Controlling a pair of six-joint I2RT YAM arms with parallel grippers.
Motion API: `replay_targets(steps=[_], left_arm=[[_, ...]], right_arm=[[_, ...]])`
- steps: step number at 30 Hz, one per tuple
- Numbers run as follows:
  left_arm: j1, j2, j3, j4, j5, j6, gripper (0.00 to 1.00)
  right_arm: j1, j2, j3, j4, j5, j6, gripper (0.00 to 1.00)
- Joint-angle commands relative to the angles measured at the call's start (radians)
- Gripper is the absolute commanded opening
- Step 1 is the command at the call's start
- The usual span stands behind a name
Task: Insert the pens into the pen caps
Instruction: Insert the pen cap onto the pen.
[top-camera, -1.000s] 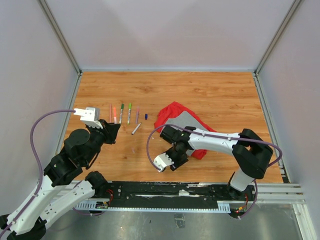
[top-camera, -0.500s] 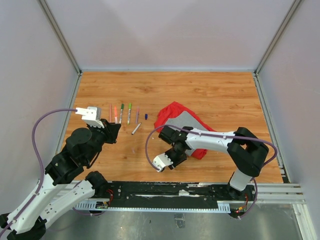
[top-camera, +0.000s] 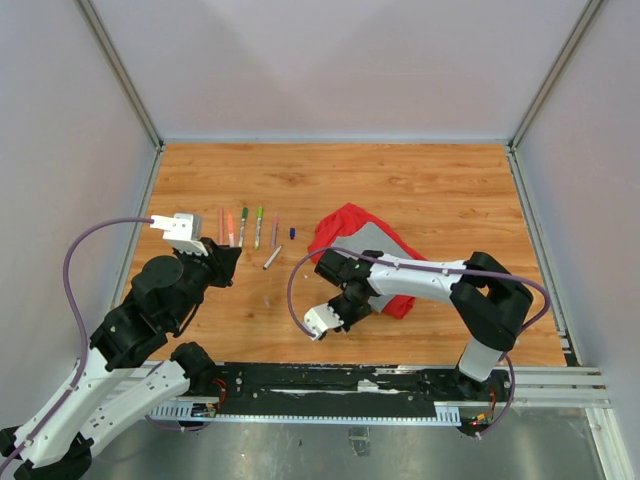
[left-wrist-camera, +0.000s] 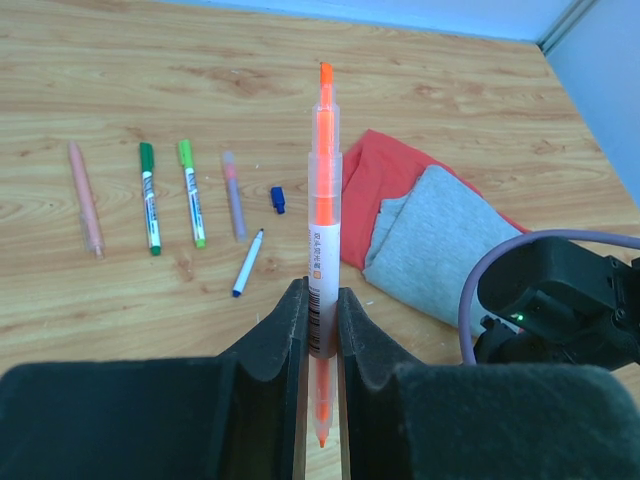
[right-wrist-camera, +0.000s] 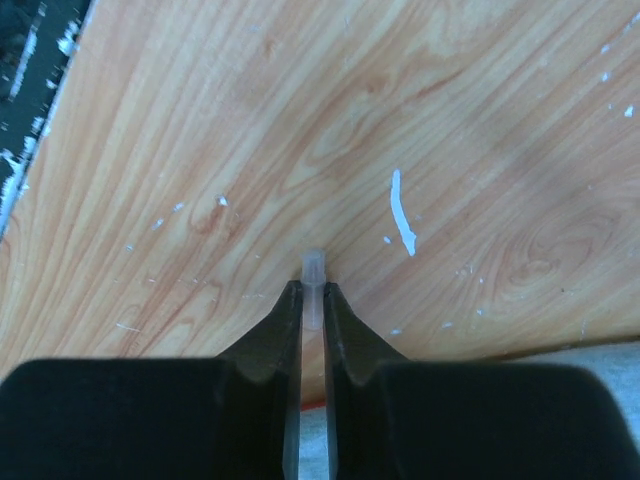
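Observation:
My left gripper (left-wrist-camera: 320, 300) is shut on an orange pen (left-wrist-camera: 322, 200), which stands out ahead of the fingers with both orange tips bare. In the top view this pen (top-camera: 230, 228) points away over the left of the table. Past it lie a pink pen (left-wrist-camera: 85, 198), a dark green pen (left-wrist-camera: 149, 196), a light green pen (left-wrist-camera: 191, 191), a purple pen (left-wrist-camera: 233, 193), a white pen with a blue tip (left-wrist-camera: 248, 263) and a small blue pen cap (left-wrist-camera: 278, 200). My right gripper (right-wrist-camera: 313, 290) is low over the wood, shut on a small translucent pen cap (right-wrist-camera: 314, 268).
A red-and-grey cloth (top-camera: 350, 228) lies mid-table, right behind the right arm's wrist (top-camera: 345, 305). The black rail (top-camera: 330, 385) runs along the near edge. White scuff marks (right-wrist-camera: 400, 212) dot the wood by the right gripper.
My right gripper has closed on the translucent cap, and its arm has shifted slightly left. The left arm and its orange pen have stayed put.

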Motion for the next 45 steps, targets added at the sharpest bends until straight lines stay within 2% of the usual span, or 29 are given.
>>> replay_targets(steps=[1,4,7,11,15,22,26,31,36,45], left_arm=[[0.005,0.002,-0.004,0.016,-0.012,-0.005,0.01],[0.005,0.007,-0.005,0.015,-0.009,-0.005,0.01],[0.005,0.011,-0.005,0.017,-0.008,-0.006,0.00],[0.006,0.028,-0.005,0.020,0.000,-0.013,0.01],[0.005,0.068,0.000,0.025,0.026,-0.016,0.01],[0.005,0.153,0.007,0.037,0.069,-0.034,0.01],[0.005,0.180,-0.012,0.062,0.067,-0.056,0.00],[0.005,0.206,-0.030,0.091,0.086,-0.069,0.01],[0.005,0.228,-0.045,0.123,0.114,-0.066,0.01],[0.005,0.268,-0.071,0.178,0.178,-0.079,0.01]], right_arm=[[-0.016,-0.022,-0.002,-0.023,0.023,0.027,0.01],[-0.016,-0.074,-0.006,0.004,-0.014,0.132,0.01],[-0.016,-0.132,-0.042,0.087,-0.001,0.312,0.01],[-0.016,-0.183,-0.080,0.204,0.057,0.666,0.01],[-0.018,-0.193,-0.078,0.229,0.111,0.975,0.01],[-0.026,-0.188,-0.062,0.229,0.119,1.246,0.01],[-0.026,-0.224,-0.087,0.274,0.128,1.357,0.01],[-0.030,-0.297,-0.133,0.287,0.270,1.462,0.01],[-0.032,-0.335,-0.074,0.196,0.322,1.468,0.01],[-0.033,-0.475,-0.156,0.270,0.439,1.523,0.01]])
